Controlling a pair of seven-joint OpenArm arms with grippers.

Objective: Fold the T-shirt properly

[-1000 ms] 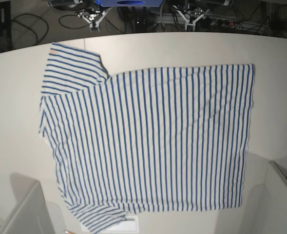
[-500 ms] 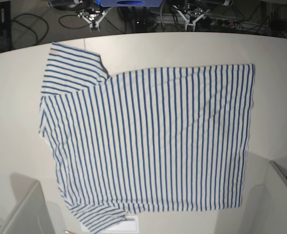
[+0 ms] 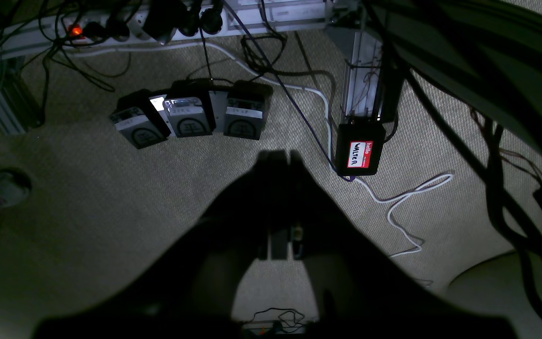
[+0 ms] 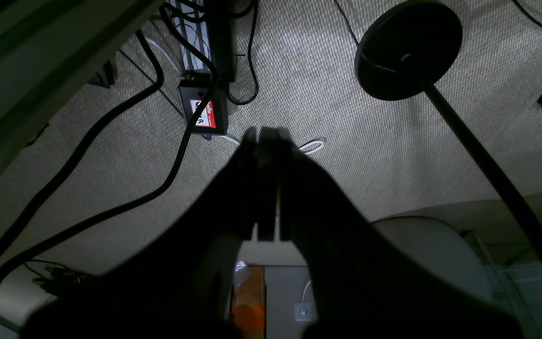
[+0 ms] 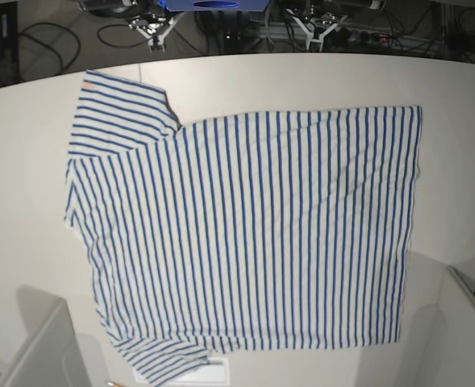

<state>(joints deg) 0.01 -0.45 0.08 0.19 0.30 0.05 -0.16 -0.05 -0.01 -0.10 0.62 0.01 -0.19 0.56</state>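
The T-shirt (image 5: 245, 234), white with thin blue stripes, lies spread flat on the white table (image 5: 27, 161). Its sleeves point to the left, and a small orange tab (image 5: 86, 78) marks the far sleeve. Both arms are parked beyond the table's far edge, away from the cloth. In the base view my left gripper (image 5: 314, 31) sits at the top right and my right gripper (image 5: 155, 34) at the top left. The left wrist view shows my left gripper (image 3: 280, 155) shut and empty over carpet. My right gripper (image 4: 264, 134) is likewise shut and empty above the floor.
Grey box-like edges stand at the near left (image 5: 39, 355) and near right (image 5: 463, 322) corners. A white sheet (image 5: 209, 371) peeks out under the near sleeve. On the floor lie cables, power bricks (image 3: 191, 117), a labelled black box (image 3: 360, 153) and a round black stand base (image 4: 407, 56).
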